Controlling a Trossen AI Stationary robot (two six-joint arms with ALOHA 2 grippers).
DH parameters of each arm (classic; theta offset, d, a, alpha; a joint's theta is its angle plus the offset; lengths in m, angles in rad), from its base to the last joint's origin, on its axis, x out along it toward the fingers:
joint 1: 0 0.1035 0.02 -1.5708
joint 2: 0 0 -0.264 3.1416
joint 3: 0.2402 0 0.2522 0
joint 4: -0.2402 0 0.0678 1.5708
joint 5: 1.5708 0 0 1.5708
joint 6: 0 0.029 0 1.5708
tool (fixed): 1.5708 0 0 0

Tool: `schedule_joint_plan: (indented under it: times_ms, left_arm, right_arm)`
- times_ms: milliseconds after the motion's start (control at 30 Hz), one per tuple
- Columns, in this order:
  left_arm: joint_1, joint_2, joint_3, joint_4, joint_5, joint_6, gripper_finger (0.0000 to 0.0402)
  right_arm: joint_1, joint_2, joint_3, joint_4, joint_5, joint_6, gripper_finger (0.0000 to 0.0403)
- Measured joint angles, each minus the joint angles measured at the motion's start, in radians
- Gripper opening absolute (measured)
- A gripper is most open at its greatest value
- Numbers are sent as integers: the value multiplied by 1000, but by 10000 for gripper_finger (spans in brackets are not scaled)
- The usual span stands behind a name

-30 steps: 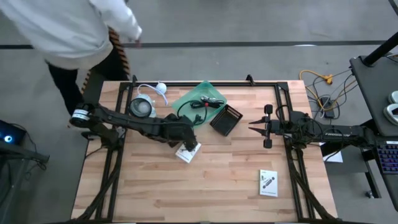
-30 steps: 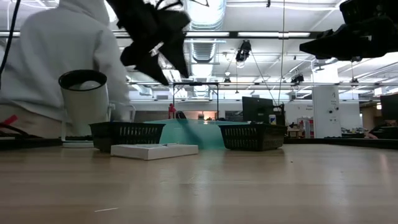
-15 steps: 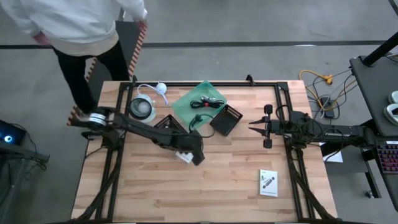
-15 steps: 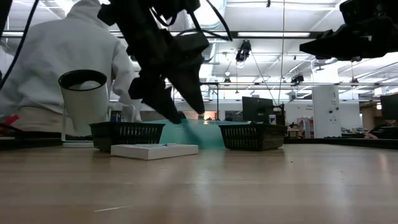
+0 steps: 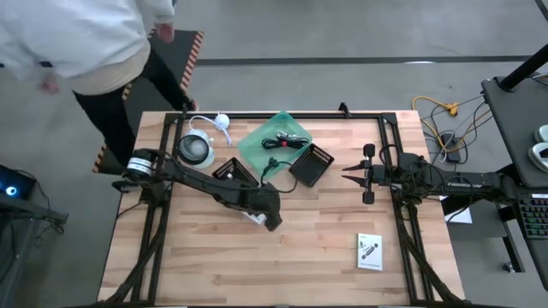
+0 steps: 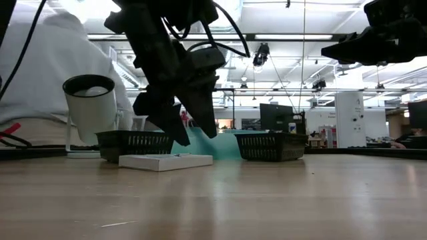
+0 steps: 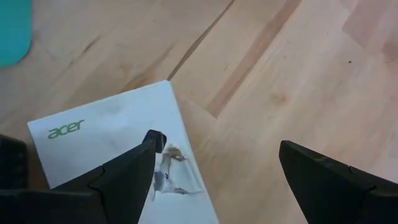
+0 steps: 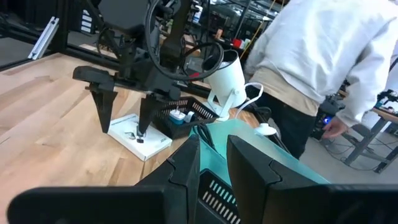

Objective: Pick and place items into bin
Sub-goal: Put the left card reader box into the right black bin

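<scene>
A white printed packet (image 5: 253, 215) marked "acer" lies flat on the wooden table; it also shows in the left wrist view (image 7: 106, 140) and in the low view (image 6: 163, 161). My left gripper (image 5: 271, 216) (image 7: 214, 158) is open and hovers just above the packet's edge, one finger over the packet and one over bare wood. A green bin (image 5: 278, 141) at the far middle holds a black cable with a red tie (image 5: 282, 142). A second white packet (image 5: 369, 251) lies near the front right. My right gripper (image 5: 346, 177) is slightly open and waits at the right, raised above the table.
Two black mesh baskets (image 5: 310, 164) (image 5: 233, 171) stand by the green bin. A white round device (image 5: 197, 148) with a white cord stands at the far left. A person in a white top (image 5: 77, 38) stands beyond the far left corner. Bare wood lies toward the near edge.
My left gripper has gone a little toward the table's near right and down toward the white packet, staying open. The packet has kept its place. The person behind the table has shifted to the left.
</scene>
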Motion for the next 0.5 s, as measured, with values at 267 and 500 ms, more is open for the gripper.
schedule_joint_plan:
  times_ms: [267, 500]
  left_arm:
    - [-1, 58, -4, 4, 70, -72, 325]
    - [1, 89, -3, 7, 64, -80, 325]
  right_arm:
    - [0, 1, 0, 0, 0, 0, 68]
    - [0, 2, 0, 1, 0, 0, 68]
